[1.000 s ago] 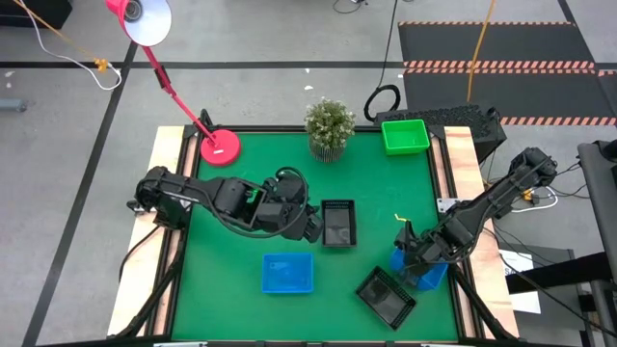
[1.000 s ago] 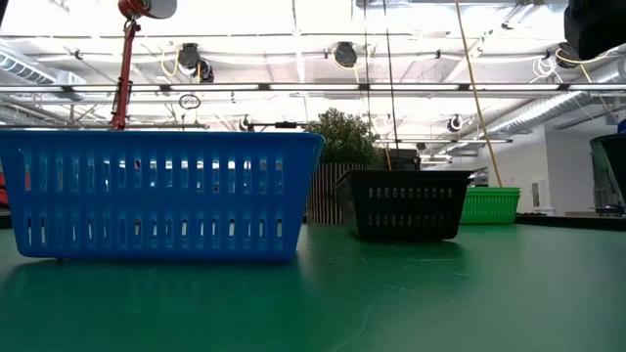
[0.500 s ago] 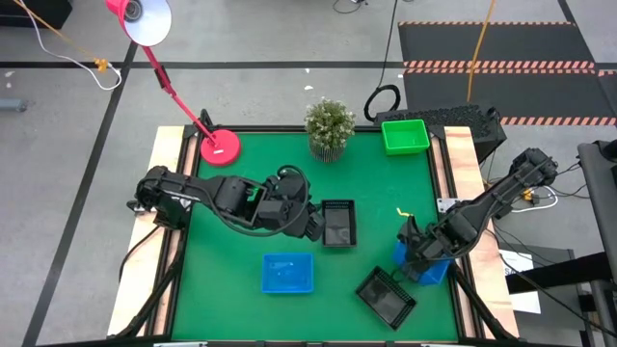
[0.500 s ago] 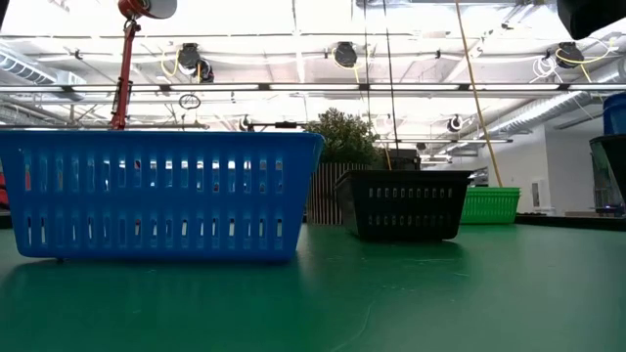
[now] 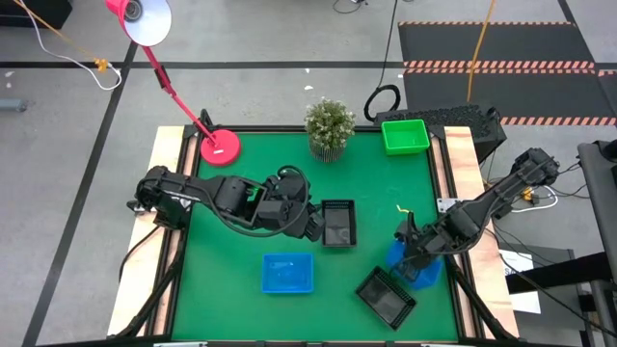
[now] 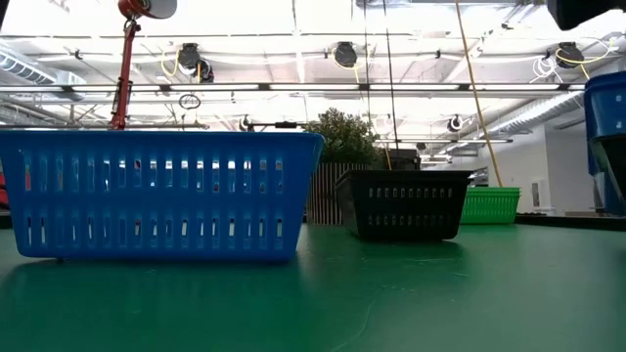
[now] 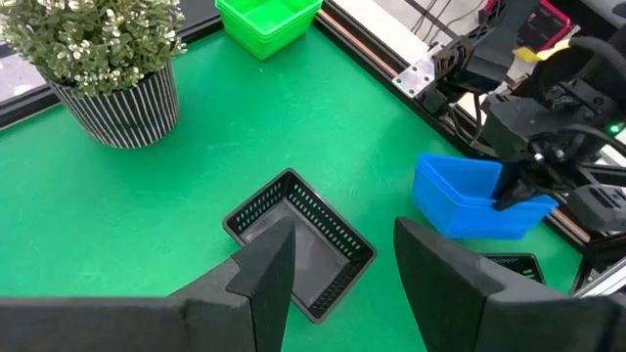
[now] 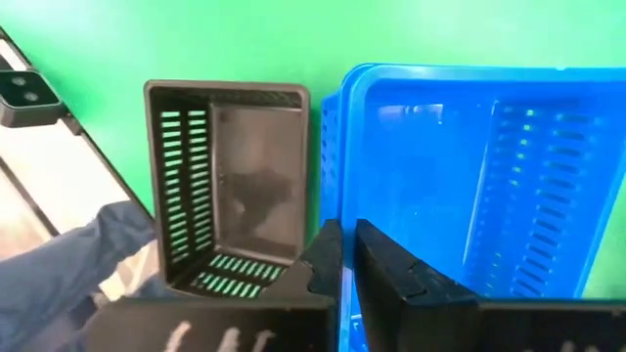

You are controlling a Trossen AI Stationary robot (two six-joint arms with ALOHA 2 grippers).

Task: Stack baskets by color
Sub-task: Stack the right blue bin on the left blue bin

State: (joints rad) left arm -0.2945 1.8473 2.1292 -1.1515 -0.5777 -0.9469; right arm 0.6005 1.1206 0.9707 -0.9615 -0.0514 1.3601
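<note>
My right gripper (image 5: 409, 249) is shut on a blue basket (image 5: 415, 268) near the table's right edge, which hangs clear of the mat beside a black basket (image 5: 387, 296). It shows at the right edge of the low view as the blue basket (image 6: 606, 127). My left gripper (image 5: 313, 227) stands open over the left side of a second black basket (image 5: 338, 223) at mid-table, touching nothing. Another blue basket (image 5: 287, 273) rests on its base near the front. A green basket (image 5: 405, 136) stands at the far right corner. My right gripper pinches one side wall of the blue basket at its rim (image 8: 339, 235), one finger (image 8: 391, 274) inside the basket and the other outside. The fingers come steeply from above. The basket hangs tilted below them, lifted clear of the mat.
A potted plant (image 5: 330, 126) and a red lamp base (image 5: 220, 147) stand along the far edge. Wooden rails border the mat's left and right sides. Blue-grey cloth (image 8: 93, 259) shows beyond the table's edge in the right wrist view. Open mat lies at the front left.
My right gripper has risen a little with the blue basket, which has come up off the mat and into the low view's right edge. The other baskets have stayed in place.
</note>
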